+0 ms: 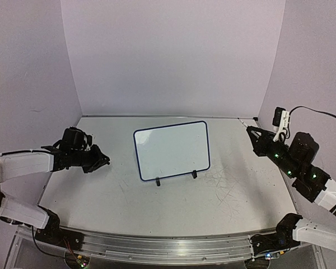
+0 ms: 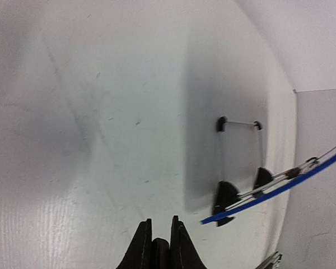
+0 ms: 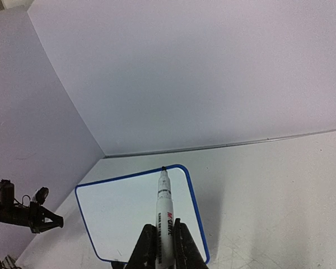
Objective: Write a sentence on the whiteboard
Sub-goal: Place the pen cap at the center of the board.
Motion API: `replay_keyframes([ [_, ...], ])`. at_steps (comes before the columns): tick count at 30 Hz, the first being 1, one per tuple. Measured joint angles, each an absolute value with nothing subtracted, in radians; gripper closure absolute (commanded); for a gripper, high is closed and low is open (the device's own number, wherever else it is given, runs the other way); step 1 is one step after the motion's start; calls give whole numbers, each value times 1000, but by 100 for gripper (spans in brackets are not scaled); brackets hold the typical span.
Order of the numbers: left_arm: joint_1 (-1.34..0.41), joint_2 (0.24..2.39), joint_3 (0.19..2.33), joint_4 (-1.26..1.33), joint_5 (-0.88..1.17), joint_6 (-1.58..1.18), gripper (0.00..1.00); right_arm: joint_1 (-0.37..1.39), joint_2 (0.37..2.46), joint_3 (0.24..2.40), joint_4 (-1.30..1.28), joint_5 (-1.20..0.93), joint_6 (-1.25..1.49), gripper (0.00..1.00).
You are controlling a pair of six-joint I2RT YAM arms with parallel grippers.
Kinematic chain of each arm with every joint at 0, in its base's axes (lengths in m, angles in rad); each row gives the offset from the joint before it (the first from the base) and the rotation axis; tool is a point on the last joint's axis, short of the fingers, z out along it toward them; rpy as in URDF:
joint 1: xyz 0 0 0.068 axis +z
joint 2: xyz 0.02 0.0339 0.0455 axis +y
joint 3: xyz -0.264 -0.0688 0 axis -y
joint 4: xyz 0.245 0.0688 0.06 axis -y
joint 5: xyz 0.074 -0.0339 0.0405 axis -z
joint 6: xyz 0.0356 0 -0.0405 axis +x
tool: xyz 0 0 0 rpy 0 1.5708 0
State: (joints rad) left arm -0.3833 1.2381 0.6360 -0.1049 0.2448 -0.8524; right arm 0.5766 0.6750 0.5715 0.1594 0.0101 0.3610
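Observation:
The whiteboard stands propped on its black feet in the middle of the table, its blue-rimmed face blank. My right gripper is shut on a white marker, uncapped, its black tip pointing toward the board's top right corner from well away. In the top view this gripper hovers at the table's far right. My left gripper sits left of the board, shut on a short dark piece that looks like a marker cap. The left wrist view shows the board's blue edge and wire stand from the side.
The white tabletop is scuffed with scribble marks right of the board. Lilac walls close in the back and both sides. A metal rail runs along the near edge by the arm bases. The left gripper also shows in the right wrist view.

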Motion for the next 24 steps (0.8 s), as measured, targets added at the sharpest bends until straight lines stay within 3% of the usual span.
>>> replay_keyframes([
  [13, -497, 1529, 642, -68, 192, -735, 90, 577, 809, 668, 50, -60, 305, 100],
  [24, -495, 1565, 659, 0, 212, -682, 84, 577, 727, 667, 31, -97, 322, 100],
])
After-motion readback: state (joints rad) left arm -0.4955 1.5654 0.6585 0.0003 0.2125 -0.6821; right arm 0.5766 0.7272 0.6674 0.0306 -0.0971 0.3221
